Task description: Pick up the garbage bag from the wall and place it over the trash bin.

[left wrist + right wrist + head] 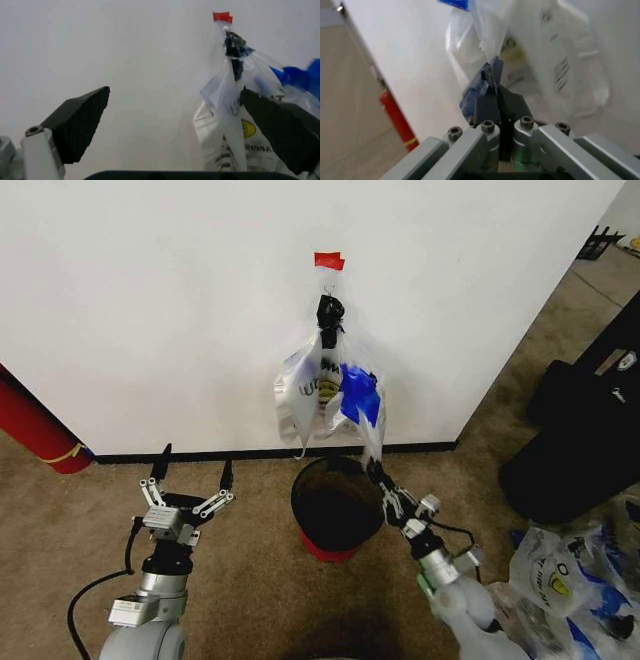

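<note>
On the white wall [150,300], under a red tape piece [328,260], hangs the garbage bag [360,395], thin and see-through with blue patches. It shares the hook with a whitish lettered bag [305,395] with a black knotted top. My right gripper [378,472] is shut on the garbage bag's lower end, just above the right rim of the black mesh trash bin [338,505]. The right wrist view shows the right gripper [495,98] pinching blue and clear plastic [476,88]. To the bin's left my left gripper [190,472] is open and holds nothing; from its wrist the left gripper [174,95] faces the wall and both bags.
A red cylinder with a yellow band [35,430] leans at the wall's left end. Black cases [580,440] stand at the right, with a heap of plastic bags [560,580] on the carpet before them. A black baseboard [200,452] runs along the wall.
</note>
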`<state>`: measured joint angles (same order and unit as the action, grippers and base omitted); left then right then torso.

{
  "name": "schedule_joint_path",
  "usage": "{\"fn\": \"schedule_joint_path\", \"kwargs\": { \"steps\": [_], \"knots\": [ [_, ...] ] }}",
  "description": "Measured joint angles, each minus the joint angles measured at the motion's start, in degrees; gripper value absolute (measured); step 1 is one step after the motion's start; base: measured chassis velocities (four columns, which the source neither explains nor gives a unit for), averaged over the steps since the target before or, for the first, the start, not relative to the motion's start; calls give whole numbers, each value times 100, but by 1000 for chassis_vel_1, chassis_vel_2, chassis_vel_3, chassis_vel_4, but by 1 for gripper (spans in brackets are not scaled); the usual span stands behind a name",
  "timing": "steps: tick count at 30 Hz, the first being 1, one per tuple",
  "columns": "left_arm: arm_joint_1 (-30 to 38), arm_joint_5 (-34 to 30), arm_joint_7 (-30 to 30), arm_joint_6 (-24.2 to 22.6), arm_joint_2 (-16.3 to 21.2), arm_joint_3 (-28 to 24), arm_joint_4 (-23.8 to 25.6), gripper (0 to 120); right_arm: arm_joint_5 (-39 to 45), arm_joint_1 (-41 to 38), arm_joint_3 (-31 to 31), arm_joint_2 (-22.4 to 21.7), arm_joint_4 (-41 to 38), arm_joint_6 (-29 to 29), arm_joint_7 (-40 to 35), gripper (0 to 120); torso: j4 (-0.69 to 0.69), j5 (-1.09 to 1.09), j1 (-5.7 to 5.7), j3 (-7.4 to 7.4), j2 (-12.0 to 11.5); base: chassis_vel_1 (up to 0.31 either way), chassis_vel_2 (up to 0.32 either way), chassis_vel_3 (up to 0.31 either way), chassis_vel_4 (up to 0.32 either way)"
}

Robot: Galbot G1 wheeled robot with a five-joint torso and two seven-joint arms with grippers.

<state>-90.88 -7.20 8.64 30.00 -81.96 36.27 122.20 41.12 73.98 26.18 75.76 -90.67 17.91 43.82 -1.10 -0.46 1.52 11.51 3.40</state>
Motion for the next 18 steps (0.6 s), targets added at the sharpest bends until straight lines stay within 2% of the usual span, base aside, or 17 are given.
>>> {"fn": "schedule_joint_path", "kwargs": {
  "steps": [2, 18],
  "knots": [
    [-32, 0, 0, 33, -3, -17, 5, 100, -87, 37, 184, -7, 241, -20, 562, 0, 0, 1, 0, 0, 0, 0, 0, 0, 0],
    [101, -53, -1, 49, 32, -25, -118, 100, -242, -155, 588, 29, 1124, 16, 1750, 0, 0, 0, 1, 1, 0, 0, 0, 0, 0]
  ]
}}
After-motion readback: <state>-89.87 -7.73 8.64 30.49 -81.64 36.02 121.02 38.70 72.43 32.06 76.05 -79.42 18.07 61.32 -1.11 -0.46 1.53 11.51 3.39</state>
